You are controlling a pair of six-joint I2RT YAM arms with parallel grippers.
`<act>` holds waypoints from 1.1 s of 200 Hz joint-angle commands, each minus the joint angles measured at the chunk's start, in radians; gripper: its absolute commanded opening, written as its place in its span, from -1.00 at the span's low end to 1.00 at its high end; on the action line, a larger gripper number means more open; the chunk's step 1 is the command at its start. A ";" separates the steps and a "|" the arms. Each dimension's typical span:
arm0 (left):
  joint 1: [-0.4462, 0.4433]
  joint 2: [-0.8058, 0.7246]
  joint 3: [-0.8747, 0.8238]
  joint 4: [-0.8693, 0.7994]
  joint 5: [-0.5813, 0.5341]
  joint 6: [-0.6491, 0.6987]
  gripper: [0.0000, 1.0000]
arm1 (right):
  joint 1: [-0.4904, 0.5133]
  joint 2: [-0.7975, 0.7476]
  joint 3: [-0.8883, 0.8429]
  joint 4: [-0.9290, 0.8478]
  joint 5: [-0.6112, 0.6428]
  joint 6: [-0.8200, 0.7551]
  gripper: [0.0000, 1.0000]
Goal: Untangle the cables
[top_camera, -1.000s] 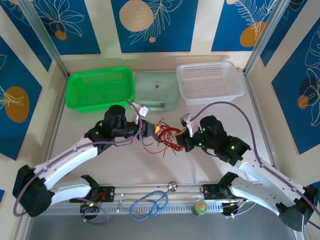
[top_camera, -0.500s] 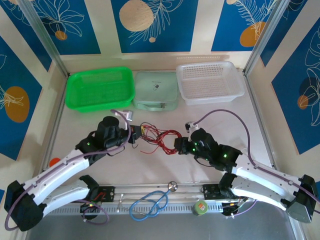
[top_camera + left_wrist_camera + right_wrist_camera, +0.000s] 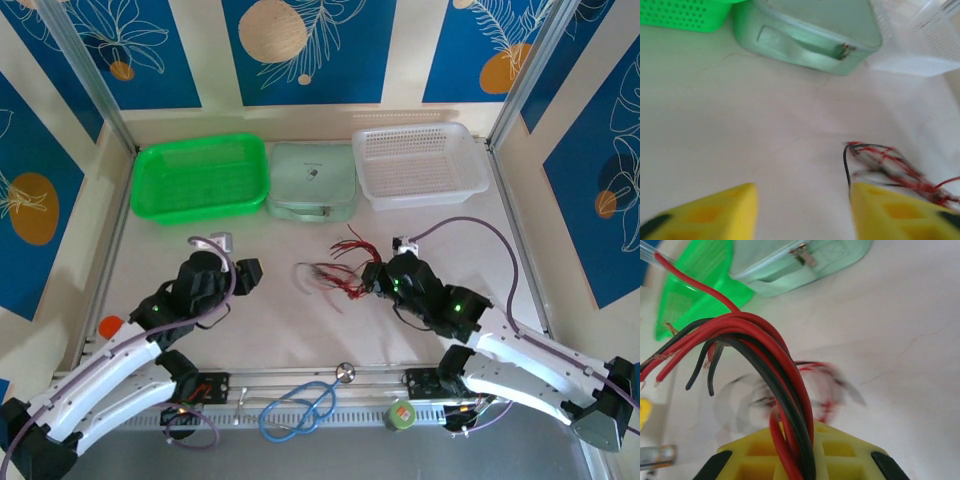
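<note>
top external view: right hand holds the cables, left hand is open

the right hand is closed on one end of the red and black cables. in the right wrist view the wires rise from between its yellow fingers and bend over to the left; the loops behind them are blurred. the left hand stands apart from the bunch, on its left. in the left wrist view its yellow fingers are wide apart with only bare worktop between them, and the cables lie just beside the right finger.

at the far side of the worktop three containers stand in a row: a green basket, a closed mint-green case and a white basket. a blue stethoscope lies at the near edge, between the arm bases. the walls carry blue panels with leaf drawings.
</note>
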 commanded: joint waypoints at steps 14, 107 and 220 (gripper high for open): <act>0.002 0.062 0.150 -0.094 -0.027 0.130 0.43 | -0.113 0.052 0.157 -0.075 -0.192 -0.314 -1.00; -0.124 0.299 0.296 0.214 0.484 0.561 0.88 | -0.434 0.225 0.464 -0.221 -0.689 -0.302 -1.00; -0.309 0.470 0.332 0.536 0.473 0.791 1.00 | -0.497 0.338 0.579 -0.153 -0.911 -0.109 -1.00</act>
